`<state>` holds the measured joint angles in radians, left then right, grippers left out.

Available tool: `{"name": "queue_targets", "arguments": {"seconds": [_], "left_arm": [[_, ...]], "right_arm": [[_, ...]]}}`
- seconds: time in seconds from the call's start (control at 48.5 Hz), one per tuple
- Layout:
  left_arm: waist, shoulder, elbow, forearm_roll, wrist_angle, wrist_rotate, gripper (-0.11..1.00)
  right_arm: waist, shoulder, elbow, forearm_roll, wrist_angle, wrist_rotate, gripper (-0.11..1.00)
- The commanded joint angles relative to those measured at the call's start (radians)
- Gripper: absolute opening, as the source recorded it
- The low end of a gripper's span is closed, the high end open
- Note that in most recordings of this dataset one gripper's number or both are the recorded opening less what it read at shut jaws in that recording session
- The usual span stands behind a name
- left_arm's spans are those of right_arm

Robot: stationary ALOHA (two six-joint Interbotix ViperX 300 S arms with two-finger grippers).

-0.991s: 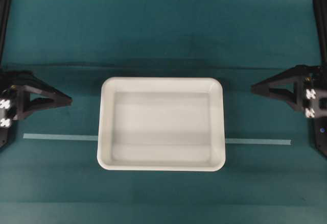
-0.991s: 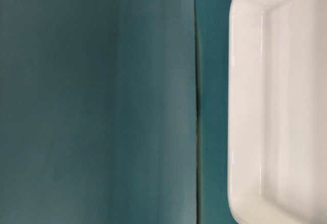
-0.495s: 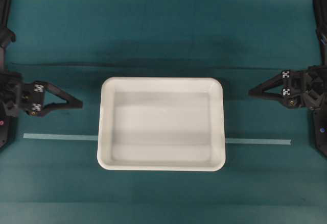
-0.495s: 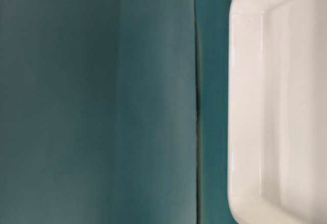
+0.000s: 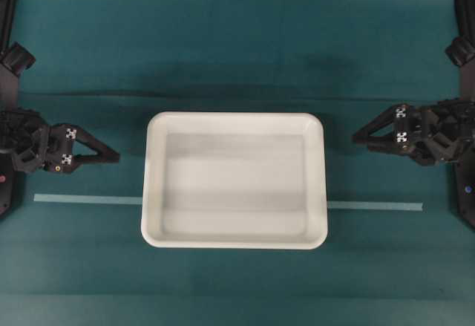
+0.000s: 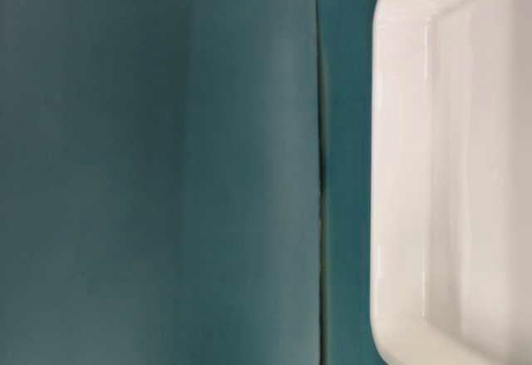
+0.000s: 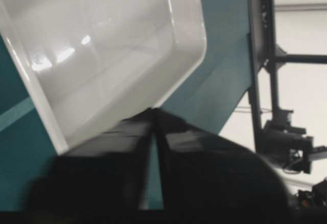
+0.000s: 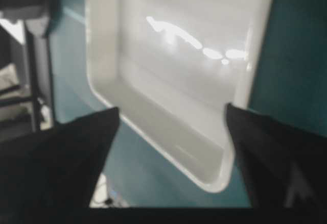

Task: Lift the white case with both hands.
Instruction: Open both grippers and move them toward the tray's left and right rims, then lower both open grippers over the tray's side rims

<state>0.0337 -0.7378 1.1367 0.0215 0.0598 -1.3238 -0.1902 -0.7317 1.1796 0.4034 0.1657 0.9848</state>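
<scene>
The white case (image 5: 234, 181) lies flat on the teal cloth in the middle of the overhead view, and nothing is in it. My left gripper (image 5: 115, 155) points at its left rim from a short gap away, apart from it. In the left wrist view the left gripper (image 7: 153, 113) has its tips together in front of the white case (image 7: 102, 45). My right gripper (image 5: 356, 137) points at the right rim, also apart from it. Seen from the right wrist, the right gripper (image 8: 172, 109) stands wide open with the white case (image 8: 179, 55) ahead. One long side of the white case (image 6: 465, 174) fills the right of the table-level view.
A pale tape strip (image 5: 82, 199) runs across the cloth and passes under the case. A seam (image 6: 319, 174) crosses the cloth beside the case. Dark frame posts (image 7: 260, 55) stand beyond the table's far side.
Both grippers have rolled and crept inward toward the case's short sides. The right jaws have opened wide. The case has not moved.
</scene>
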Motion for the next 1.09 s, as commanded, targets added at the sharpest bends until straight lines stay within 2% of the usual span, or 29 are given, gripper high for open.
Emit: {"name": "queue_targets", "arguments": {"seconds": [0.0,0.186,0.248,0.289,0.413,0.598,0.846,1.073], "left_arm": [[0.003,0.006,0.002,0.006,-0.012,0.009,0.24],[0.003,0.017,0.009,0.006,0.012,0.011,0.80],[0.003,0.028,0.015,0.008,0.012,0.015,0.93],[0.003,0.034,0.023,0.008,0.012,0.021,0.98],[0.003,0.060,0.043,0.008,-0.015,0.041,0.97],[0.003,0.124,0.087,0.008,-0.121,0.048,0.98],[0.044,0.287,0.160,0.008,-0.364,0.049,0.98],[0.054,0.374,0.135,0.008,-0.407,0.067,0.98]], "right_arm": [[-0.002,0.037,-0.012,0.000,-0.029,-0.002,0.94],[-0.002,0.061,-0.008,0.000,-0.051,0.003,0.93],[0.003,0.071,0.000,0.000,-0.049,0.000,0.93],[0.011,0.080,0.005,-0.002,-0.052,0.002,0.93],[0.046,0.115,0.005,0.002,-0.061,0.009,0.93],[0.080,0.186,0.015,0.003,-0.123,0.035,0.93],[0.127,0.348,0.014,0.003,-0.264,0.060,0.93],[0.149,0.480,0.000,0.002,-0.360,0.100,0.93]]}}
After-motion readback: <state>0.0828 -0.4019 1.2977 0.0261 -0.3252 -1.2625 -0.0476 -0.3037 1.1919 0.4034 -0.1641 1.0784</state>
